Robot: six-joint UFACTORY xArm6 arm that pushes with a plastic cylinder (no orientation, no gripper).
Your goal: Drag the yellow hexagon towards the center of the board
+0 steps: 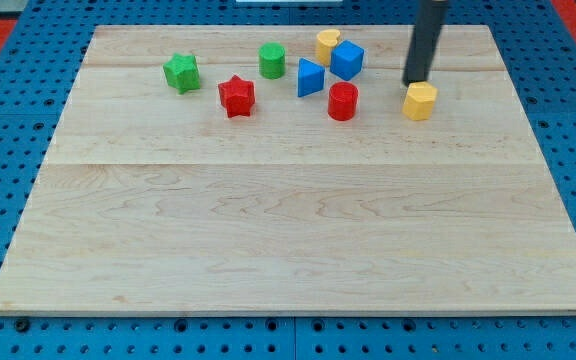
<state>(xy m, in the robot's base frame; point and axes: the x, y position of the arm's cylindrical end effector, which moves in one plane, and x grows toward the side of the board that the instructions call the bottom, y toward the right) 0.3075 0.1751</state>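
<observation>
Item one, the yellow hexagon [420,101]: I log it in the board's upper right part, well off the middle of the wooden board [298,240], lying flat on the wood.

Item two, my tip [417,82]: the dark rod comes down from the view's top and ends just above and slightly left of the yellow hexagon, at its far edge. I cannot tell from here whether it touches the block or stands just clear of it. I carry no gripper, so there are no jaws to report open or closed, and nothing is held.

Item three, the red cylinder [343,101]: left of the yellow hexagon, near it but apart.

Item four, the blue cube [347,60]: up and left of the yellow hexagon, with a second yellow block [328,46], its shape unclear to me, just beside it on the left and partly hidden by it.

Item five, the blue triangular block [310,77]: left of the yellow hexagon, beyond the red cylinder.

Item six, the green cylinder [272,61]: further left again.

Item seven, the red star [236,96]: far left of the yellow hexagon, at about its height.

Item eight, a green block [181,73], star-like in outline: the farthest left of the yellow hexagon.
</observation>
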